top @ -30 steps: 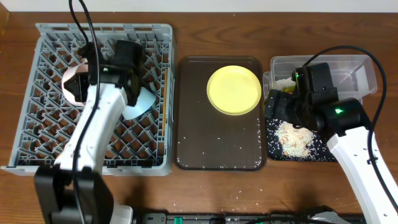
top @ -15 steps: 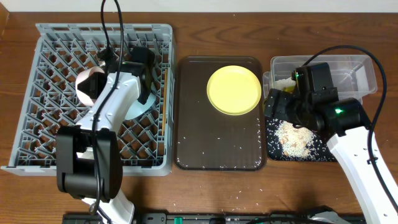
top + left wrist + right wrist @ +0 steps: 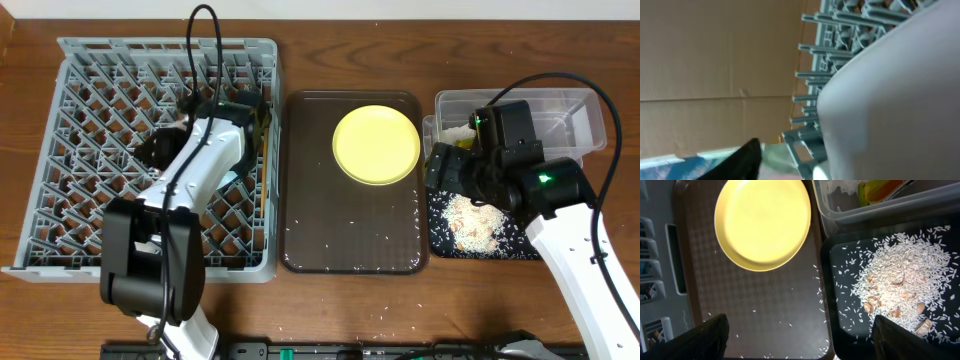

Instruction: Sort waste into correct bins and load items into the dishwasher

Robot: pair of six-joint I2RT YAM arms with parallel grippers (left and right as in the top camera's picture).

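Grey plastic lattice rack [image 3: 60, 150] sits left; the left gripper [image 3: 243, 118] hovers over its right side, jaws hidden behind a smooth pale bowl [image 3: 900, 100]. Textured brown tray [image 3: 340, 225] holds a round yellow plate [image 3: 376, 145]. The right gripper [image 3: 800, 342] is spread wide. Grainy rice [image 3: 905, 275] heaps in the black tray [image 3: 515, 240].

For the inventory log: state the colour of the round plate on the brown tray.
Plain yellow; the plate shows best in the right wrist view.
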